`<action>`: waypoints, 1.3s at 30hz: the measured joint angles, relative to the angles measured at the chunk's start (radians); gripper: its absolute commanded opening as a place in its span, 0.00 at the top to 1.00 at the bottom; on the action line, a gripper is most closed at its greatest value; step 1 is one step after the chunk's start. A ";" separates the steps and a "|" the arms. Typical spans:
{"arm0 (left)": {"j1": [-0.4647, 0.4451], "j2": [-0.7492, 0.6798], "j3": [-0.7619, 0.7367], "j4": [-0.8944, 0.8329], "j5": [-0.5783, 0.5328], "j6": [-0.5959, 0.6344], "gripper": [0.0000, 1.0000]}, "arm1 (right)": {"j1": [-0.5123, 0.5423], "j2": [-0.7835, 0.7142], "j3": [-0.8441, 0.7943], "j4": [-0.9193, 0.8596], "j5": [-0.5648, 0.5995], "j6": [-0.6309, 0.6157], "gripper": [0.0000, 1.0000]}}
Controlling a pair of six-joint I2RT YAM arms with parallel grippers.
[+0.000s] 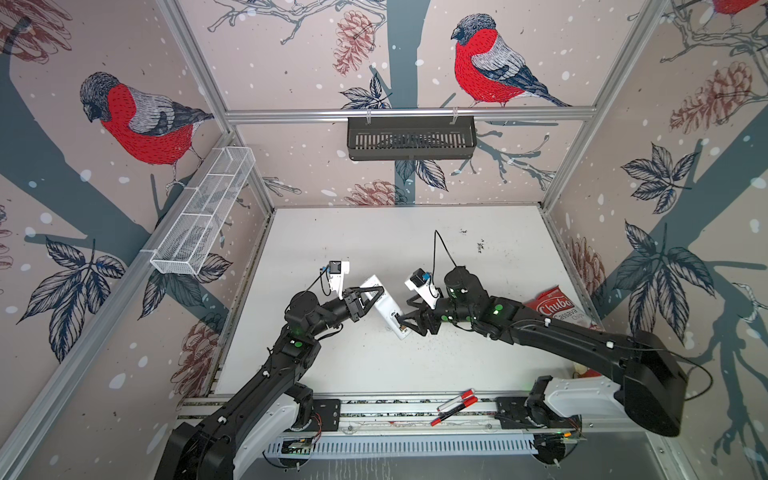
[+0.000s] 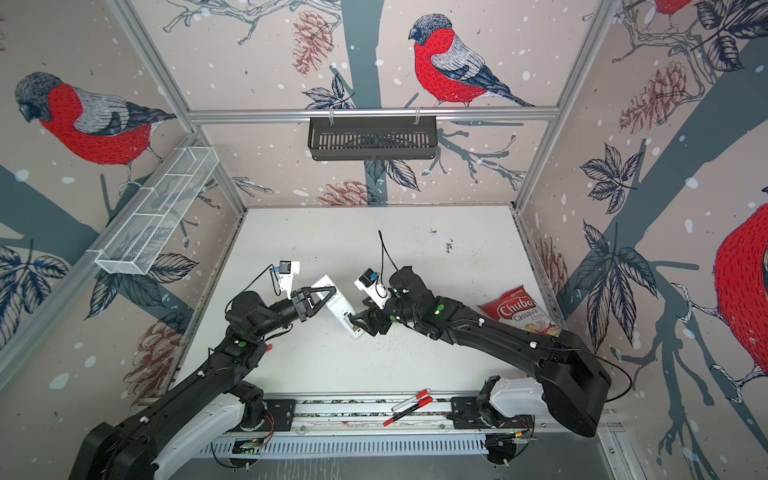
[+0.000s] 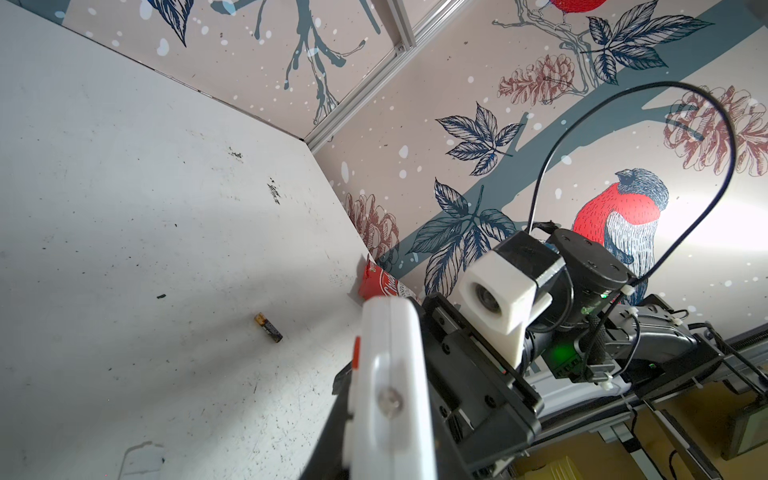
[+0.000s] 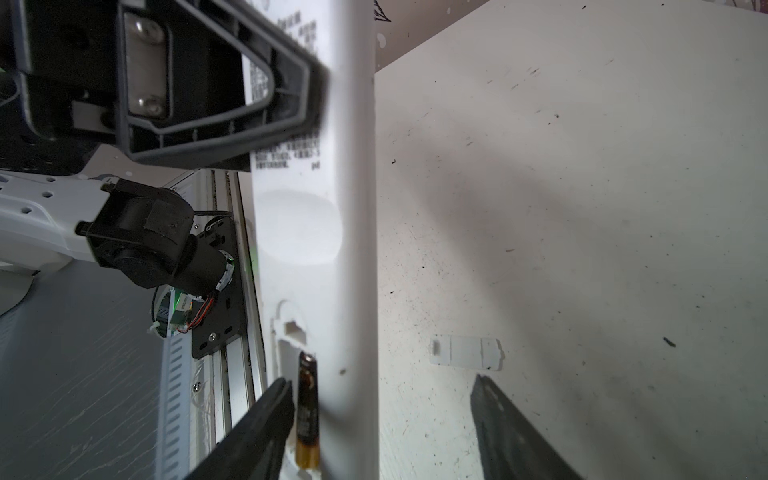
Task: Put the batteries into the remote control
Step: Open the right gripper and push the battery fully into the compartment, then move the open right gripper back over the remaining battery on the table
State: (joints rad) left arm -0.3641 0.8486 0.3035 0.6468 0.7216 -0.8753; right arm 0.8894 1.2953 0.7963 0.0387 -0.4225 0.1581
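Two batteries matter here, and the high cameras show little of either. In both top views the left gripper (image 1: 379, 291) is clamped across the upper part of the remote control (image 1: 386, 311). The remote slants, with its long axis running from far-left to near-right. Its lower end, where the compartment is, points at the right gripper (image 1: 401, 323), which sits right against it. From this height I cannot pick out a loose cell on the table (image 1: 415, 365).

In the left wrist view the remote's white end (image 3: 386, 374) fills the near field, pinched in that arm's jaws. Beyond it the loose battery (image 3: 268, 328) lies flat on the table, well apart from both grippers. Its dark end is toward the remote and its copper end points away.

In the right wrist view the seated battery (image 4: 307, 415) lies in the open compartment against the side wall. Its long axis runs along the remote's length and its copper end is nearest the camera. The right gripper's jaws stand wide and hold nothing. One finger (image 4: 266, 415) is just beside this battery, and the other is past the remote's edge, clear of it. The compartment cover (image 4: 465, 353) lies on the table near that finger.

By my judgement one cell is in and one is left. The right arm is free, so fetching falls to it. It must line its jaws across the loose battery's axis, then bring the battery back parallel to the first.
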 measured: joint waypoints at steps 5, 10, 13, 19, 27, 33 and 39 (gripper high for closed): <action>0.000 0.003 0.000 0.000 0.001 0.005 1.00 | -0.008 0.014 0.002 0.009 -0.022 0.003 0.40; 0.000 0.005 0.002 -0.001 -0.003 0.011 1.00 | -0.010 0.029 0.003 0.021 -0.032 0.004 0.41; 0.000 0.006 0.002 0.000 -0.010 0.011 1.00 | -0.010 0.037 0.008 0.021 -0.032 0.004 0.44; 0.001 0.004 0.003 0.002 -0.022 0.007 1.00 | 0.002 0.061 0.026 0.015 -0.013 0.003 0.45; 0.001 0.001 0.004 0.000 -0.039 0.005 1.00 | 0.007 0.068 0.032 0.014 0.013 0.003 0.45; 0.001 -0.006 0.004 0.000 -0.036 0.003 1.00 | 0.005 0.026 0.030 -0.008 0.039 0.003 0.31; 0.001 -0.009 0.004 -0.018 -0.035 0.019 1.00 | -0.016 -0.089 -0.003 -0.011 0.047 0.003 0.22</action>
State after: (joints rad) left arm -0.3634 0.8394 0.3073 0.6289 0.6861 -0.8566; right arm 0.8738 1.2068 0.7933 0.0280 -0.3752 0.1608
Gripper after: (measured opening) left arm 0.208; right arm 0.764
